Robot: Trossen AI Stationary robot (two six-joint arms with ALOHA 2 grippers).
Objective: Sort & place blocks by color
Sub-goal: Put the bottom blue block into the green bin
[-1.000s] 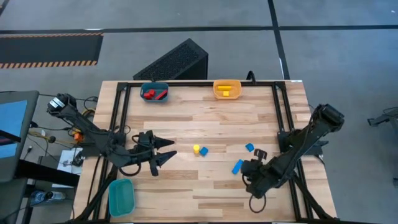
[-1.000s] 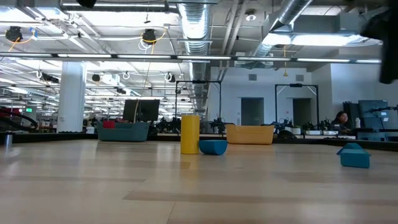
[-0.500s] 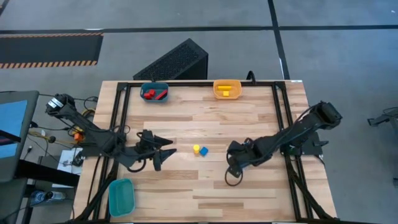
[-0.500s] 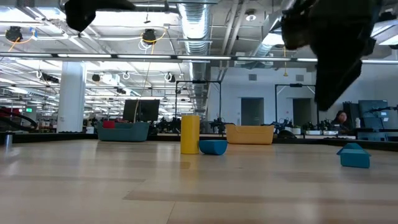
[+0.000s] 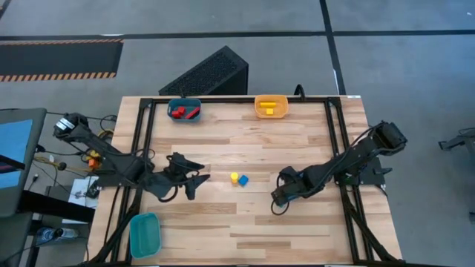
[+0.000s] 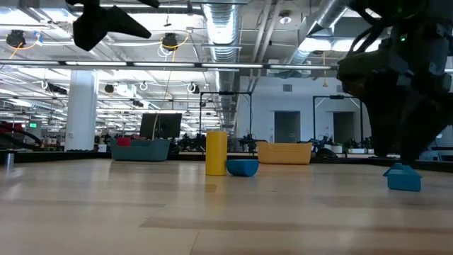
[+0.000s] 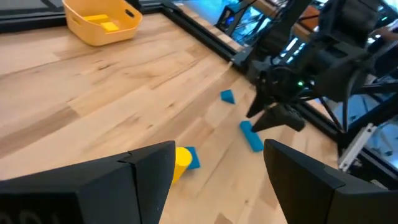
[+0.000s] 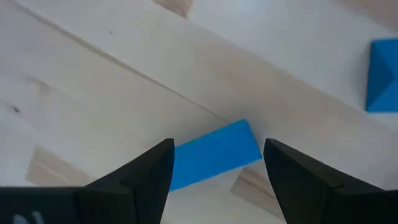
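Note:
My right gripper (image 5: pixel 279 197) hangs open over a blue bar block (image 8: pixel 211 155) near the table's middle right. In the right wrist view its fingers stand on either side of the bar, which lies flat on the wood. The left wrist view shows that gripper (image 7: pixel 273 118) just above the bar (image 7: pixel 251 135). A second blue block (image 8: pixel 382 74) lies close by. My left gripper (image 5: pixel 194 178) is open left of centre, pointing at a yellow block (image 5: pixel 234 177) and a small blue block (image 5: pixel 243 179) that sit side by side.
A dark-blue bin (image 5: pixel 184 110) with red blocks and an orange-yellow bin (image 5: pixel 271 106) with yellow blocks stand at the far edge. A teal bin (image 5: pixel 145 233) sits at the near left corner. Black frame rails run along both sides; bare wood lies in between.
My right gripper has swung from the near right part of the table toward the left and slightly farther, ending over the blue bar and covering it in the high view. It has stayed open. The blocks have not moved.

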